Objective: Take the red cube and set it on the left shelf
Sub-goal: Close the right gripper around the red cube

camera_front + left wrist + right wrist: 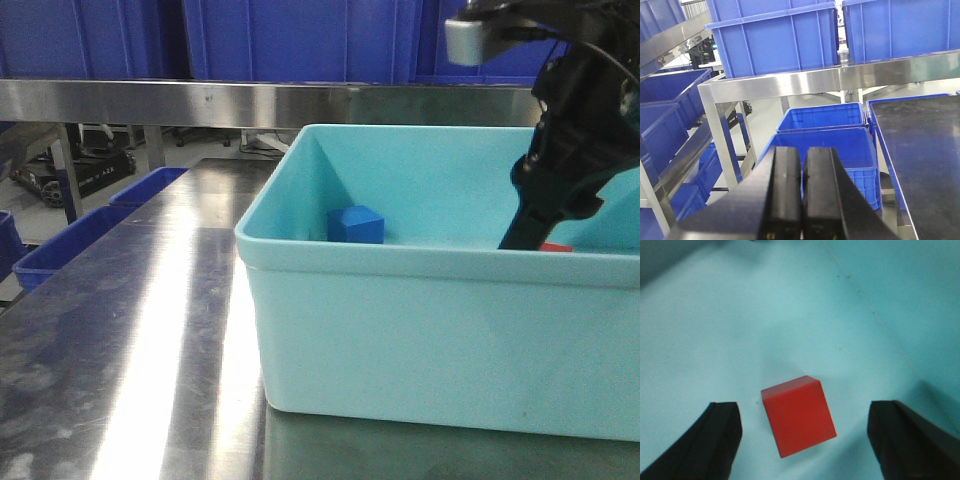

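- The steel shelf (790,82) is standing off to the left, carrying blue bins (775,35). Nothing red is lying on it, so the placing is not yet done.
- The counter (150,330) is bearing a teal tub (400,330) on its right side.
- The right gripper (805,432) is reaching down into the tub's right end, its jaws spread wide and holding nothing.
- The left gripper (801,195) is pointing level toward the bins left of the counter, its fingers pressed together on nothing.
- The red cube (798,415) is sitting on the tub floor between the open jaws, touching neither and turned at an angle to them.
- The blue cube (356,224) is resting well apart, toward the tub's left.
- The risks, as I am judging them:
  - With the cube skewed, closing jaws could be meeting its corners rather than flat faces, so it could be twisting or squirting out.
  - The tub wall, near on the right, could be snagging a finger.
  - A weak hold could be dropping the cube while it is clearing the rim.
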You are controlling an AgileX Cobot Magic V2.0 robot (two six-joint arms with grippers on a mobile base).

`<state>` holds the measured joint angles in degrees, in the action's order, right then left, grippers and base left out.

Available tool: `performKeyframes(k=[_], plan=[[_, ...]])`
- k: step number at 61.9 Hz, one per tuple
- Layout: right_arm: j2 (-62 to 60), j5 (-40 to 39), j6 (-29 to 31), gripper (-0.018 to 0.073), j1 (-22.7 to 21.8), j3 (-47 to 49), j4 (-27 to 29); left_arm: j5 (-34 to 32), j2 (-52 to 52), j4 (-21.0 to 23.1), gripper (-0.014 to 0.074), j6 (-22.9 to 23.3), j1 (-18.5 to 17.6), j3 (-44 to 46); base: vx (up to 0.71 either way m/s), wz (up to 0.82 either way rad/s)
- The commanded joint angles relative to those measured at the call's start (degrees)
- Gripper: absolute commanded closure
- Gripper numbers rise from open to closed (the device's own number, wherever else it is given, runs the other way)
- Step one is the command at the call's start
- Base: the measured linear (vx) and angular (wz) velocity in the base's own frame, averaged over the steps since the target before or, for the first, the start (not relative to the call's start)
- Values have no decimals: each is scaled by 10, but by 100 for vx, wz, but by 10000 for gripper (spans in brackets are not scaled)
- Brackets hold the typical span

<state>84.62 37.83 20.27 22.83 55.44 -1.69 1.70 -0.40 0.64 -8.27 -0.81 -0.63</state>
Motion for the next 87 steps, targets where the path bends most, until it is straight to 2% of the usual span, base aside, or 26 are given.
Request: performKeyframes(k=[1,27,46,64,69,76,87], plan=[[-7,-29,5,-66,1,20,-6,-52,0,3,491,0,-3,-13,0,0],[28,-31,5,-66,1,20,-12,-52,0,3,491,0,-3,-13,0,0],[47,-34,5,-66,1,20,-50,-52,0,3,491,0,-3,-13,0,0],[47,-60,5,-57,1,20,-53,-52,0,3,491,0,-3,-13,0,0],[47,-63,5,-23,1,20,-53,-52,0,3,491,0,-3,-13,0,0],[47,-64,5,74,1,20,-53,-52,0,3,491,0,-3,-13,0,0],[47,-64,5,300,1,20,-55,-52,0,3,491,0,-3,-13,0,0]])
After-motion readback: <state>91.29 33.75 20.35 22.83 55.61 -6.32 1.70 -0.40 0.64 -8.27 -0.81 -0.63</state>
